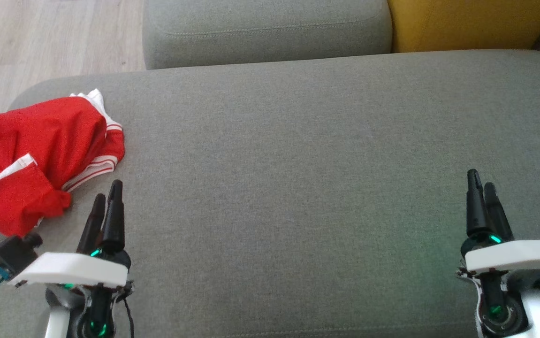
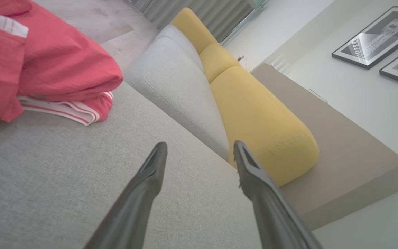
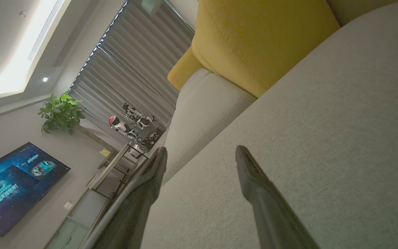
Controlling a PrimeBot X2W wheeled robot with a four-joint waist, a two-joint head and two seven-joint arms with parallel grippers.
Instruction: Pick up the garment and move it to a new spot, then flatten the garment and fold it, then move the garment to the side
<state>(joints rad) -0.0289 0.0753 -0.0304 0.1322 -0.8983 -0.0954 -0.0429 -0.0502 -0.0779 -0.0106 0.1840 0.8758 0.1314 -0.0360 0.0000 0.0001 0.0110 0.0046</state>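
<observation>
Garment bunched at left edge of sofa seat; left jaws, right jaws wide.

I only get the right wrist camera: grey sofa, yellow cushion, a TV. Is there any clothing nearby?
Observer: Yes. The head view shows a red garment with white stripes, bunched up near the left end of the grey seat.
Operator: Is the robot holding it?
Observer: No. The left gripper hovers beside it over bare fabric, jaws open, not touching.
Operator: Anything else I'm missing?
Observer: Two framed pictures on a white wall, in the left wrist view.
</observation>
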